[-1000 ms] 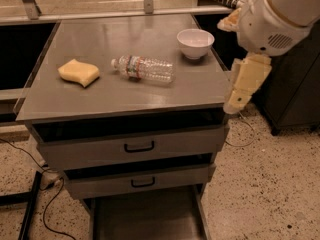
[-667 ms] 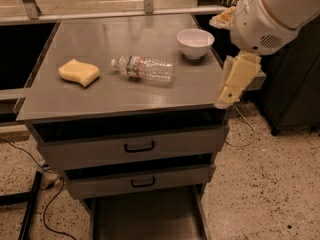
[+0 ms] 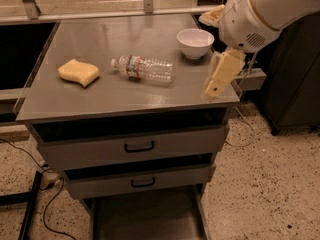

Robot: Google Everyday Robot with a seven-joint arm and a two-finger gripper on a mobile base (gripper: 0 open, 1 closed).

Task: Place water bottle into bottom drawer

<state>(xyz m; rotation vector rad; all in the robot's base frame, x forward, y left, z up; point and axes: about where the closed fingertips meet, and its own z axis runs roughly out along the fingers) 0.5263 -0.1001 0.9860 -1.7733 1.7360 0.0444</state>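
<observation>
Since a second ago the arm has swung inward, so the tool (image 3: pixel 215 86) now hangs over the right edge of the worktop (image 3: pixel 100 101), to the right of the water bottle (image 3: pixel 143 68) and well apart from it. The tool is open, and nothing shows in it. The water bottle lies on its side near the middle of the worktop, cap pointing left, with nothing touching it. Below the bottle and nearer the camera, the bottom drawer (image 3: pixel 145 216) stands pulled out, a dark shallow tray. The task looks barely begun: the drawer is ready, while the reach, grasp, carry down and release are all left. Left of the bottle sits a yellow sponge (image 3: pixel 79 72); to its right and further back, a white bowl (image 3: pixel 195 42). Two shut upper drawers (image 3: pixel 135 146) with black handles lie between the bottle and the tray. A speckled floor (image 3: pixel 265 184) spreads below the bottle, with cables (image 3: pixel 47 204) trailing at its lower left.
</observation>
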